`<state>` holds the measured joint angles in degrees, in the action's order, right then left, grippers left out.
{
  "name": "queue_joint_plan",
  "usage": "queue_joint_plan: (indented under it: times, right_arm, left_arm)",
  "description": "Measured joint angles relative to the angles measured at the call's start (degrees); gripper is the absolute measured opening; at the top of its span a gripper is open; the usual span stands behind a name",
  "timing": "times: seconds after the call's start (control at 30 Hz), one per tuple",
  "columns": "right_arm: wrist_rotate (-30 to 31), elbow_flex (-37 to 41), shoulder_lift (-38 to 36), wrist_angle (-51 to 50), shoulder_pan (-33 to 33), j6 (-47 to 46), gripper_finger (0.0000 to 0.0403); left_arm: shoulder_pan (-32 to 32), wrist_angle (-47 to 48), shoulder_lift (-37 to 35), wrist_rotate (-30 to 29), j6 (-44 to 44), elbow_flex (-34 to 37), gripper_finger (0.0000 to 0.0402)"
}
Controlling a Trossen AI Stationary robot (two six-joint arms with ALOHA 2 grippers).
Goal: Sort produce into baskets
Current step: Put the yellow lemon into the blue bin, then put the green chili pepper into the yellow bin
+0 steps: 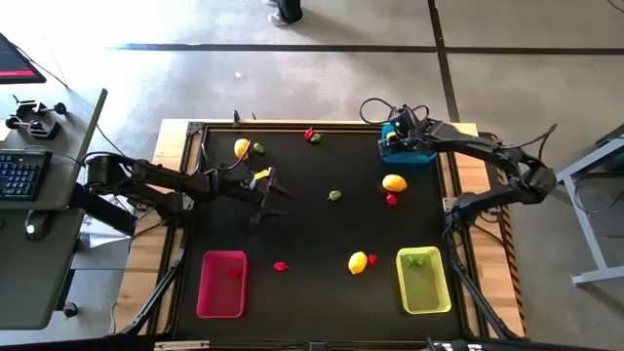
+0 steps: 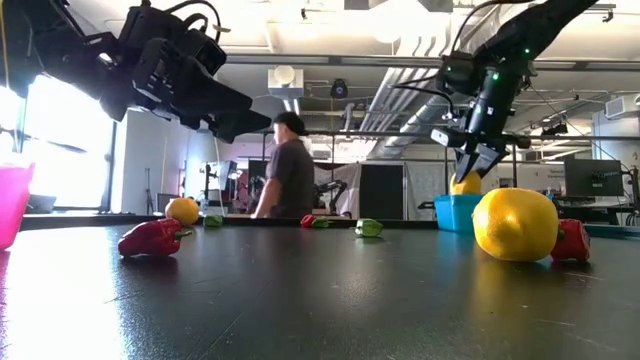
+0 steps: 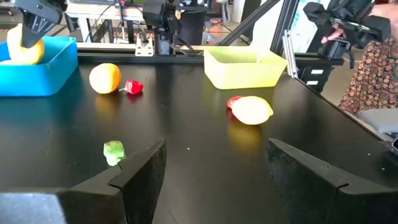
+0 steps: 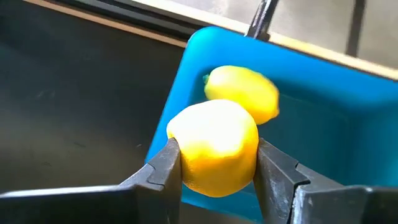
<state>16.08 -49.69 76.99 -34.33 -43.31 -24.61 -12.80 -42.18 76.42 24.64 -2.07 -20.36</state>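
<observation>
On the black tabletop, at two o'clock, the right tool clamps a lemon above the blue basket; release seems next. The left tool waits, fingers apart.

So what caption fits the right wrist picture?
Right claw holds a lemon over the blue basket, another lemon inside.

table top: matt black | blue basket: glossy plastic
</observation>
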Motion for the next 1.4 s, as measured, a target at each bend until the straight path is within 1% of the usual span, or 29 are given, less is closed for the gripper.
queue_joint_plan:
  times: [0.17,0.27,0.43,0.47,0.57,0.7,0.83,0.9,1.0,1.07,1.2,1.3,1.4]
  right_arm:
    - [-5.4,0.0,1.2,0.4,-3.2,-0.1,0.0133]
    - [-7.5,0.0,2.6,0.5,-5.0,-0.4,0.0133]
    - [-12.1,0.0,4.5,2.8,-6.2,0.5,0.0138]
    - [-12.2,0.0,4.8,2.9,-6.3,0.5,0.0141]
    - [-11.6,0.0,4.8,2.8,-6.3,1.4,0.0165]
    - [-10.2,0.0,4.8,2.7,-5.2,1.7,0.0218]
    - [-10.1,0.0,4.8,2.5,-4.9,2.5,0.0262]
    - [-10.1,0.0,4.8,2.1,-5.0,2.9,0.0271]
    - [-10.1,-0.2,4.8,1.2,-5.0,3.1,0.0273]
    - [-9.8,-1.2,4.8,-0.4,-5.0,3.9,0.0268]
    - [-5.0,-4.7,4.8,-5.2,-4.5,5.7,0.0236]
    - [-3.6,-8.0,4.7,-7.2,-3.2,8.1,0.019]
    - [-3.7,-9.7,4.7,-5.7,-0.7,10.9,0.0124]
  left_arm:
    - [0.0,0.0,0.0,-0.9,0.0,0.0,0.0262]
    - [0.0,0.0,0.0,-1.4,-0.1,0.0,0.0262]
    - [0.0,0.0,0.0,-1.5,-0.1,0.0,0.0262]
    - [0.0,0.0,0.0,-1.5,-0.1,0.0,0.0262]
    - [0.0,0.0,0.0,-1.5,-0.1,0.0,0.0262]
    - [0.0,0.0,0.0,-1.6,-0.1,0.0,0.0262]
    - [0.0,0.0,0.0,-3.7,-0.1,0.0,0.0262]
    - [0.0,0.2,0.0,-4.0,-0.1,0.0,0.0262]
    - [0.0,0.3,0.0,-4.0,-0.1,0.0,0.0262]
    - [0.0,0.3,0.0,-4.0,-0.3,0.0,0.0262]
    - [0.0,0.3,0.0,-4.0,-1.9,0.0,0.0253]
    - [-0.2,0.3,0.0,-4.0,-2.6,0.0,0.0231]
    - [-0.9,-0.4,0.0,-5.1,-2.0,0.5,0.0192]
